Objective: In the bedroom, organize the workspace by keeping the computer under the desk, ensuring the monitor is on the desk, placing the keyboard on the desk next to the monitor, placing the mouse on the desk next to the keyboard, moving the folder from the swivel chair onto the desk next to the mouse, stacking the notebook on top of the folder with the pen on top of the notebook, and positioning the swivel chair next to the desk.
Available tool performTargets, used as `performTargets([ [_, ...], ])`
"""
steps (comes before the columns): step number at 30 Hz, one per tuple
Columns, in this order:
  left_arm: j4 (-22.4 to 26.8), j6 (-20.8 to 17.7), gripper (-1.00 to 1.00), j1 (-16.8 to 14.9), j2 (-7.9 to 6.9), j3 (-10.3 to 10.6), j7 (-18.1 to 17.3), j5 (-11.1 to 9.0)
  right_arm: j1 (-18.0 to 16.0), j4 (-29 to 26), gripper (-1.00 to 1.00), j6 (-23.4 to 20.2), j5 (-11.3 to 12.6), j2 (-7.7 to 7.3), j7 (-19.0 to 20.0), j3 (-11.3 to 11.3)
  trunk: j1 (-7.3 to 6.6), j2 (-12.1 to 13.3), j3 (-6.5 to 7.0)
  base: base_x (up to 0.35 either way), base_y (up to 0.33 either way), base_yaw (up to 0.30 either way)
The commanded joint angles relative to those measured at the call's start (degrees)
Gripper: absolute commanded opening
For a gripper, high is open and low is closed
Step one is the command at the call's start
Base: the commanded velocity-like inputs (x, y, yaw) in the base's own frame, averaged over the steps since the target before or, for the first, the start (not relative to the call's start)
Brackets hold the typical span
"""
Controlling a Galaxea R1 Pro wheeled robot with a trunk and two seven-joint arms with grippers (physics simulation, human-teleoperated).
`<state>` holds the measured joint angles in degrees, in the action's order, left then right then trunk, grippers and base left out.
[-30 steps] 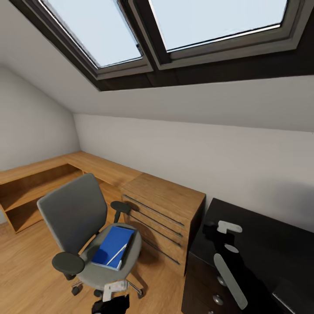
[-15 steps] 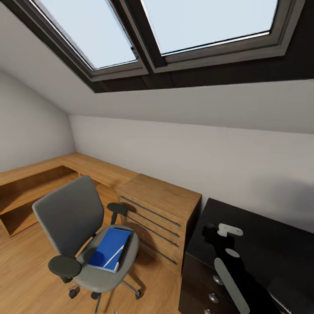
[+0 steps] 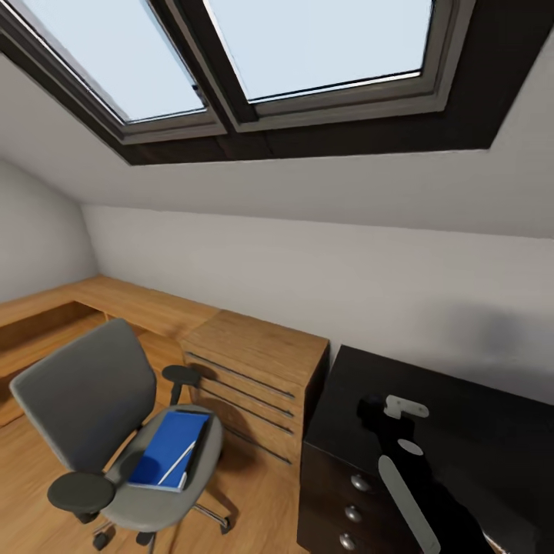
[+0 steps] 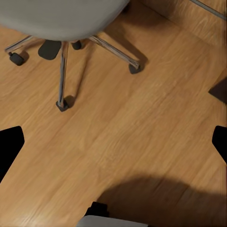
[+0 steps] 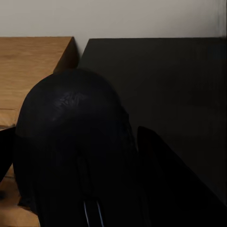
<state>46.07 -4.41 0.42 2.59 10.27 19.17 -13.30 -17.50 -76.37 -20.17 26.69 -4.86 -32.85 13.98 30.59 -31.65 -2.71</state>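
The grey swivel chair (image 3: 85,400) stands on the wood floor at the lower left. A blue folder (image 3: 165,454) lies on its seat with a thin white pen (image 3: 177,462) on top. The glossy black desk (image 3: 462,423) fills the lower right. My right gripper (image 3: 382,406) hangs over the desk's near left corner. In the right wrist view it is shut on the dark rounded mouse (image 5: 71,142). My left gripper (image 4: 113,142) is open above bare floor, close to the chair's chrome base (image 4: 64,61). The computer, monitor, keyboard and notebook are out of view.
A light oak drawer cabinet (image 3: 254,362) stands between the chair and the desk. A low oak shelf (image 3: 46,308) runs along the left wall. The desk's drawer unit has round silver knobs (image 3: 360,482). A sloped wall with a skylight (image 3: 308,46) rises behind.
The head camera has swung right and up, so the chair, cabinet and desk have slid left in the picture. The left gripper has dropped below the picture's bottom edge.
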Motion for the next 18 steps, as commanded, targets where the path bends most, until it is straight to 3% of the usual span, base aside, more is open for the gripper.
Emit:
performTargets([
  [1,0.19,-0.29,1.0,0.02,-0.04,0.17,0.39,-0.39,-0.08,-0.05,-1.0,-0.05,0.54,-0.06,-0.55,0.17,0.03,-0.1,-0.1,0.0,0.0,-0.294],
  [6,0.17,-0.14,1.0,0.02,-0.04,0.19,0.4,-0.33,-0.08,0.05,-1.0,0.03,0.63,0.0,-0.5,-0.03,0.03,-0.1,-0.1,0.0,0.0,-0.296],
  [11,0.08,0.04,1.0,0.02,-0.28,0.15,0.42,-0.32,-0.08,0.99,-1.0,0.15,0.72,0.05,-0.49,-3.22,0.03,-0.1,-0.1,0.0,0.0,-0.283],
  [18,-0.06,4.15,1.0,0.02,-1.45,0.2,0.35,-0.32,-0.08,1.14,-1.0,0.13,0.82,0.19,-0.53,-5.02,0.03,-0.1,-0.1,-0.089,0.07,-0.062],
])
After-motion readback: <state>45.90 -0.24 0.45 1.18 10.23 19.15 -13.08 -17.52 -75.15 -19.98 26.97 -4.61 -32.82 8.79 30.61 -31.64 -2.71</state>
